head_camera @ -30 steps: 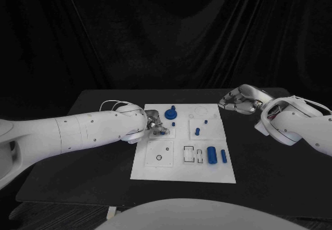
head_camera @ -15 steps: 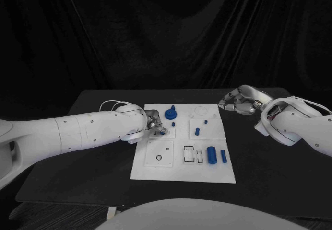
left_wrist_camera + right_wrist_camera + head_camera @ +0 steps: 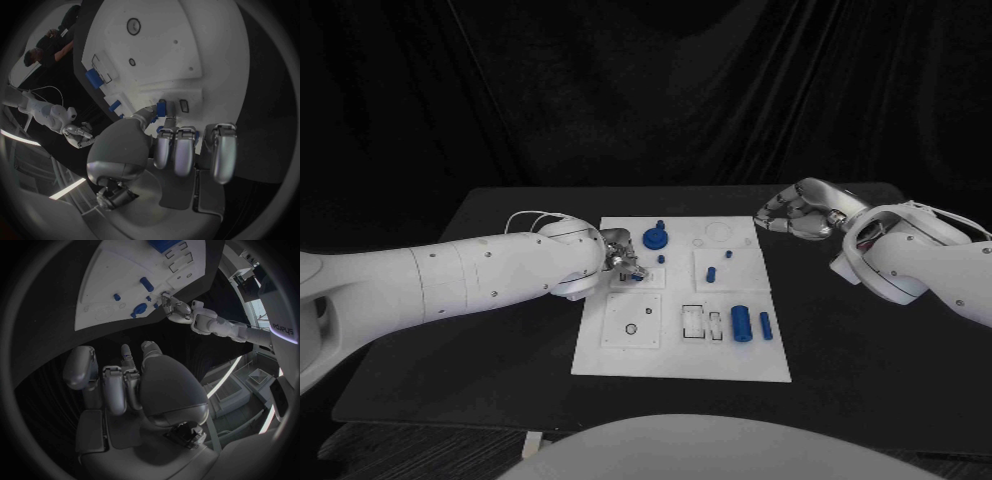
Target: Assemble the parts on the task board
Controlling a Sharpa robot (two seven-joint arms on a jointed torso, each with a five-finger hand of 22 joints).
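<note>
Your left hand [image 3: 620, 262] sits over the task board's [image 3: 668, 355] left edge, at about ten o'clock from the board's middle, fingers curled down around a small blue part [image 3: 162, 108] at their tips; whether they actually pinch it you cannot tell. Your right hand [image 3: 792, 210] hovers off the board's far right corner, at about two o'clock, fingers curled inward with nothing in them. On the board you have a round blue knob [image 3: 656, 238] at twelve o'clock, a short blue peg [image 3: 711, 274] near the middle, and two blue cylinders [image 3: 741, 324] lying side by side at four o'clock.
</note>
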